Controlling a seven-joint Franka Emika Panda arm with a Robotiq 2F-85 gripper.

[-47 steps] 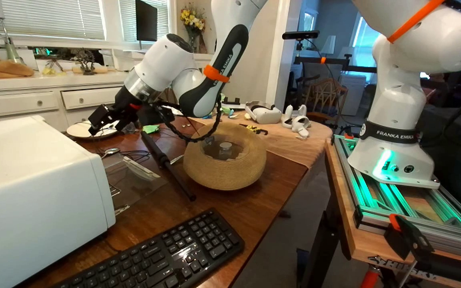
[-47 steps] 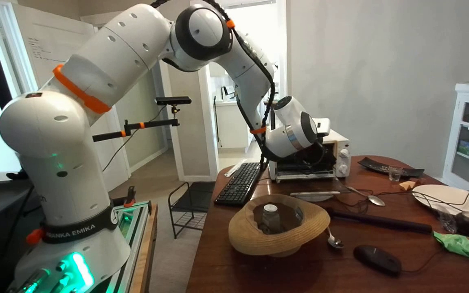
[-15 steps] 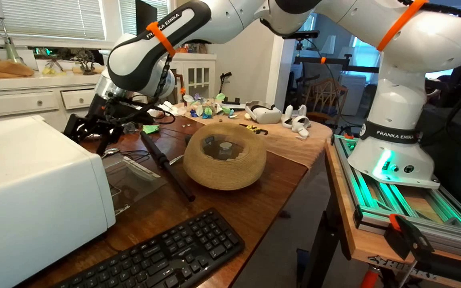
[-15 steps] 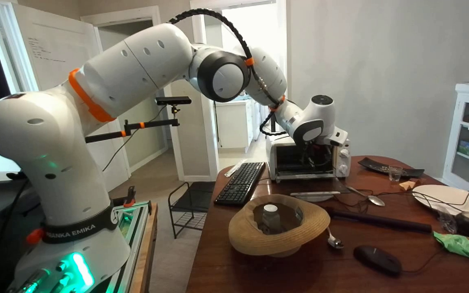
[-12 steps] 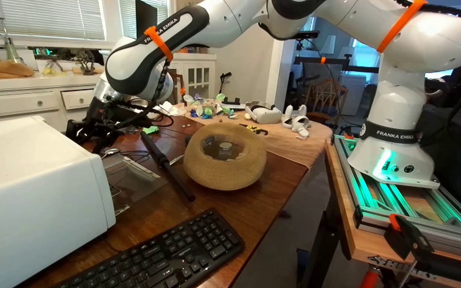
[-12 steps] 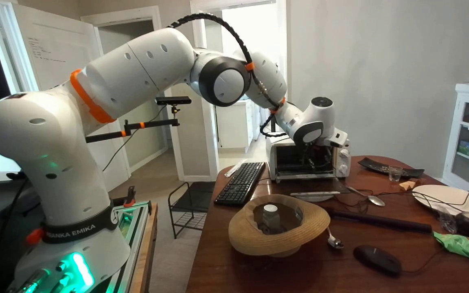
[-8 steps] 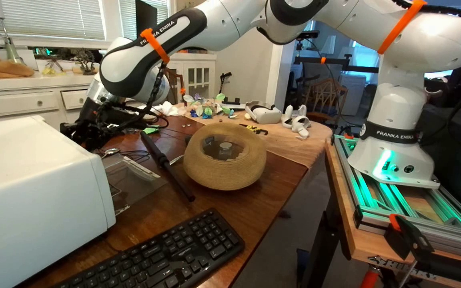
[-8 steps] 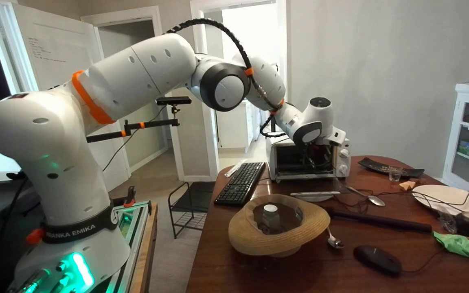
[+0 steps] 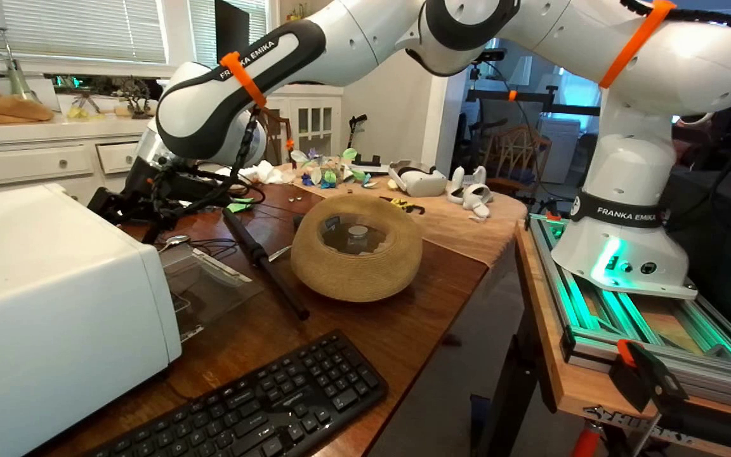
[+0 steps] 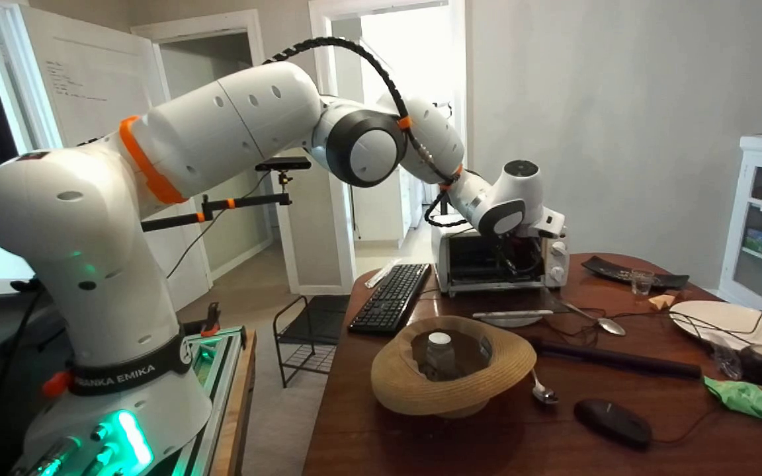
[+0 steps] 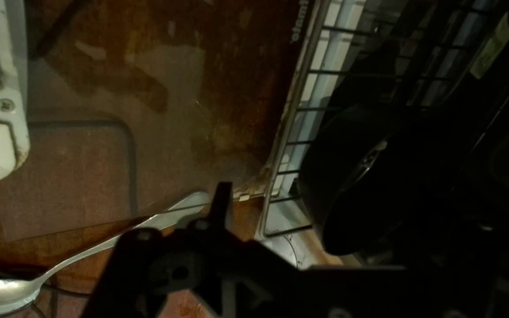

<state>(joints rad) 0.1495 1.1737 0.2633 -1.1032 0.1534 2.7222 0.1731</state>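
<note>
Arm (image 10: 262, 109) lower (fingers (image 11: 221, 207) farther out)

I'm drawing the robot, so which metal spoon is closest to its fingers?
The spoon by the lowered glass oven door, its handle near the fingers in the wrist view. The other spoon lies by the straw hat, farther away.

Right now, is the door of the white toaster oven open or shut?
Open. In an exterior view, the glass door lies lowered before the toaster oven; the wrist view shows the wire rack exposed.

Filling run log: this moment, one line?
gripper: open, at oven mouth | door: lowered | dark object: at rack, contact unclear | spoon: by door | jar: inside hat
</note>
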